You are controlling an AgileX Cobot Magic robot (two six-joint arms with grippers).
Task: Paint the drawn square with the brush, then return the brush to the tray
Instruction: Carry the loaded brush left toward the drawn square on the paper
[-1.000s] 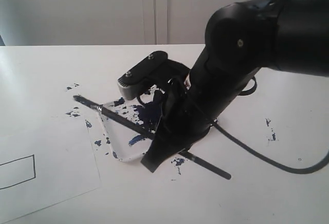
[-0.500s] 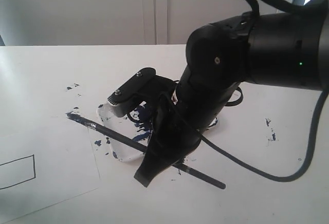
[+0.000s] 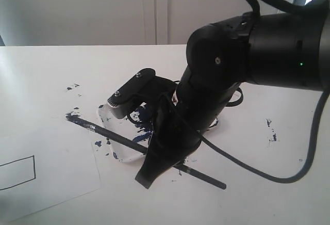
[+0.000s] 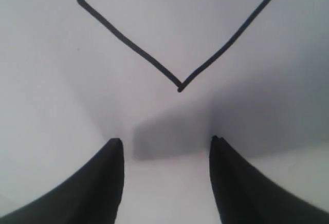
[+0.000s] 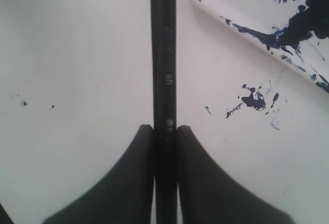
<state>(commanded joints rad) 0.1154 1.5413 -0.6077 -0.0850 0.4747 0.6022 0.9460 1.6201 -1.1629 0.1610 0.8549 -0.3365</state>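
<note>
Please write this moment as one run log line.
right gripper: shut on long thin black brush | paint-blotched white tray: beside brush | hand-drawn black square: unpainted | left gripper: open, empty

R gripper [image 3: 154, 168] over tray [image 3: 126, 159], clamped on brush [image 3: 118, 138] mid-shaft. Brush slants across tray: dark tip sticks out past tray's left side, tail end past its front-right. Paper [image 3: 56, 168] w/ drawn square [image 3: 17, 172] left of tray, inside plain white. Paint specks [image 3: 72, 87] around tray.

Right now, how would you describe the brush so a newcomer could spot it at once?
Find the big black right arm over the paint-blotched white tray. Its fingers clamp the brush, which slants over the tray's rim. Unlike the curving black cable nearby, it is a straight thin stick with a dark tip towards the drawn square.
</note>
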